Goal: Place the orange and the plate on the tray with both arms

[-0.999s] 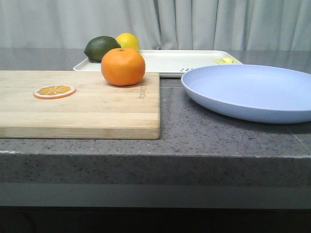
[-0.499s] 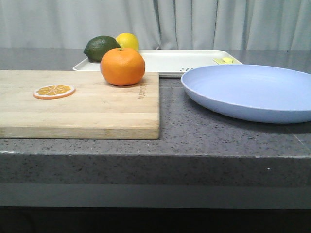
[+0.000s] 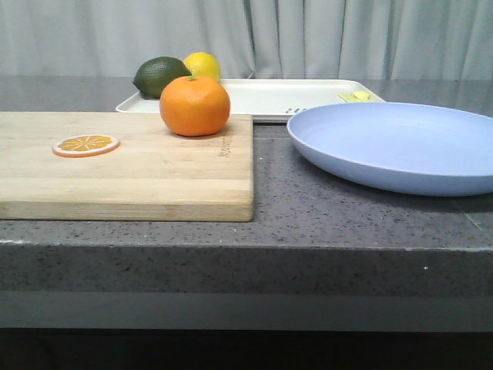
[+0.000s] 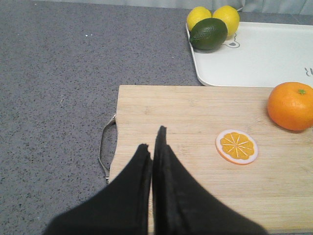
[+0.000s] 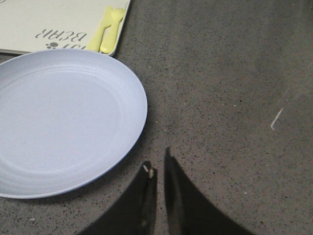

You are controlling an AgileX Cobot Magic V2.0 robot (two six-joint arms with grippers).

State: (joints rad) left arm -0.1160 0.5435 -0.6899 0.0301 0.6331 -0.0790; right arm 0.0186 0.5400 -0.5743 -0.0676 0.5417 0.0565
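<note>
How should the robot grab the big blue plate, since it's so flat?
Probably by the rim. The plate is wide and shallow, so its middle gives nothing to pinch, but its edge curves up off the countertop. The right gripper, fingers nearly together, hangs just beside the plate's near edge, so it could open and slide one finger under that rim from that side.

1. The left gripper (image 4: 152, 139) is showing in the left wrist view with its two black fingers (image 4: 166, 161) pressed nearly together, only a thin slit between them, and nothing held.
2. The right gripper (image 5: 157, 164) is showing in the right wrist view with its dark fingers (image 5: 176, 191) likewise drawn close, a narrow gap between the tips, gripping nothing.
3. Neither arm is appearing in the front view.
</note>
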